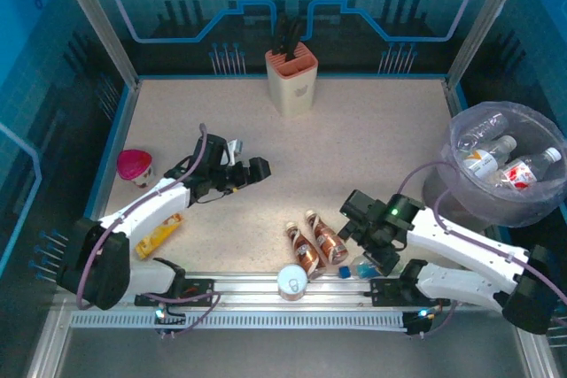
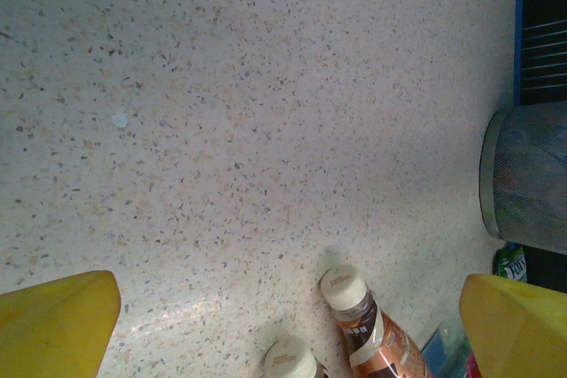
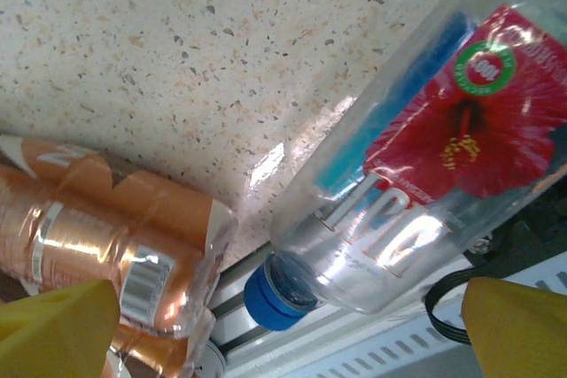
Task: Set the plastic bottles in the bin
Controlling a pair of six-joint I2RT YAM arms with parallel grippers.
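Near the lower middle of the top view, your right gripper (image 1: pixel 360 252) hangs over a clear bottle (image 1: pixel 363 265) lying beside the rail (image 1: pixel 266 288) at the near edge of the table (image 1: pixel 372 130). In the right wrist view that clear bottle (image 3: pixel 416 157) runs diagonally from its blue cap at bottom centre toward the upper right, with a red hibiscus label. It lies between the yellow fingertips (image 3: pixel 58 329), which sit wide apart in the two lower corners. The jaws are spread, not clamped on it, and you cannot tell whether either pad touches the plastic.

Just left of it lie two brown bottles (image 1: pixel 306 250) side by side, caps toward the upper left; their copper wrap (image 3: pixel 106 236) fills the lower left of the wrist view. A silver can (image 1: pixel 292 281) stands just below them, by the rail.

Your left gripper (image 1: pixel 257 168) is at left centre, over bare table, jaws apart and empty. Its wrist view shows the white caps of the brown bottles (image 2: pixel 345 294) at bottom centre and the mesh wall of the bin (image 2: pixel 527 174) at the right edge.

At the right edge of the top view the bin (image 1: pixel 505 210), lined with a pale bag, holds three clear bottles (image 1: pixel 490 161). A yellow packet (image 1: pixel 159 235) lies under the left arm at lower left, below a pink-lidded cup (image 1: pixel 135 165). A knife block (image 1: pixel 292 77) stands at top centre.
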